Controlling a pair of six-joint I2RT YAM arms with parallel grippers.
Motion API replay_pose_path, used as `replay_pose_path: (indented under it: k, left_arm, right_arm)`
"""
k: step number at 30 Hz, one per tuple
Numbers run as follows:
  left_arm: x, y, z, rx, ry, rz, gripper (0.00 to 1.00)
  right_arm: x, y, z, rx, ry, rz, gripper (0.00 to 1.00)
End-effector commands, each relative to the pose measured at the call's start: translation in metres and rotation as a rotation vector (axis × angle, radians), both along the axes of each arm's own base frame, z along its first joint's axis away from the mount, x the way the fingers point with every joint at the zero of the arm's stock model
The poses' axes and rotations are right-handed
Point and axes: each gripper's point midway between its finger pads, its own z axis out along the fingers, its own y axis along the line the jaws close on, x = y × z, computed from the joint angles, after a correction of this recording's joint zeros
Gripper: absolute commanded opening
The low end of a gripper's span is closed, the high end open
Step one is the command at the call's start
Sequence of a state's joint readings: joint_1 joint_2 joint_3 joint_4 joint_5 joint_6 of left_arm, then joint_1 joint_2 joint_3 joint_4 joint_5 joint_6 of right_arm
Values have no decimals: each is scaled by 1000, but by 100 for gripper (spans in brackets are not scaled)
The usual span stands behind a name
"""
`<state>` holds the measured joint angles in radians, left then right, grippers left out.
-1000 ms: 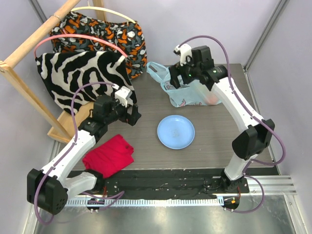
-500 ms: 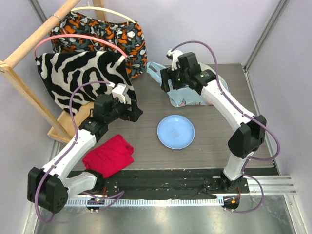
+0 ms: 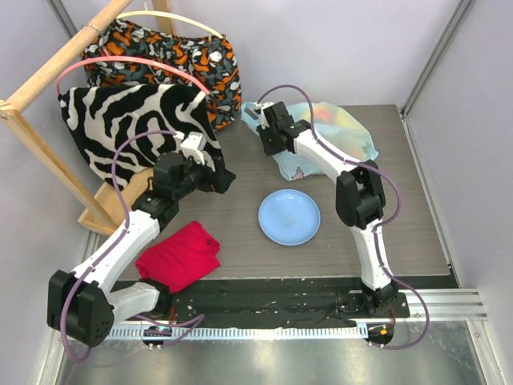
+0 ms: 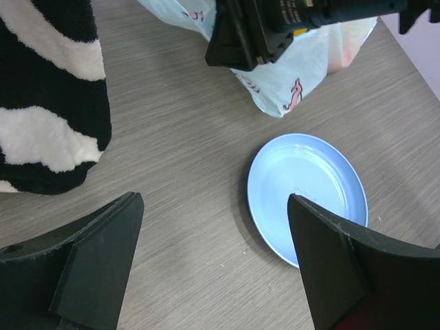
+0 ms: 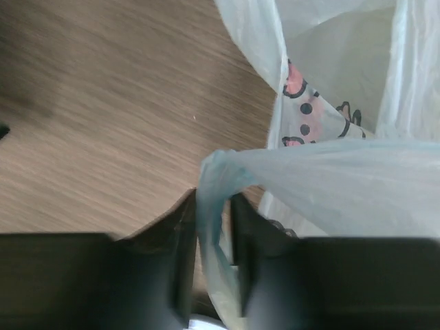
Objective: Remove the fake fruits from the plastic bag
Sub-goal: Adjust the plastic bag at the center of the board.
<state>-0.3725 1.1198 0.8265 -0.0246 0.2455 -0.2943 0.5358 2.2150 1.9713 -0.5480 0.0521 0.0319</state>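
Having swung to the frame's upper centre, the right end effector point(image 5: 213, 275) is clenching the plastic bag point(image 5: 330, 179) by its edge, ready to lift it, while the left end effector point(image 4: 213, 206) is hovering released.

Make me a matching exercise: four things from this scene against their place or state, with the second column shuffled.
Column one:
1 plastic bag
2 plate
3 red cloth
4 left gripper

Column two:
a open, above the table
b empty, mid-table
c fold pinched by the right gripper
d crumpled, near left of the table

Pairs: 1-c, 2-b, 3-d, 4-a
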Motion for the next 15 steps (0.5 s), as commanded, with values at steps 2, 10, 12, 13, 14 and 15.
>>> replay_pose_path:
  k: [2, 10, 12, 13, 14, 15]
  left_arm:
    - [25, -5, 22, -42, -52, 36, 91]
    - [76, -45, 22, -261, 149, 97, 93]
    - [86, -59, 21, -314, 181, 93, 94]
    - [95, -66, 30, -348, 184, 97, 94]
    - [103, -74, 7, -365, 269, 130, 95]
    - [113, -78, 18, -398, 271, 142, 95]
  right_arm:
    - [-22, -3, 130, 151, -178, 75, 7]
    - [-172, -71, 145, 146, -87, 187, 1]
    - [-195, -87, 111, 97, -24, 180, 1]
    - [-205, -94, 119, 110, -53, 174, 1]
    - [-211, -99, 114, 104, -49, 164, 1]
    - [-218, -105, 101, 95, -28, 160, 1]
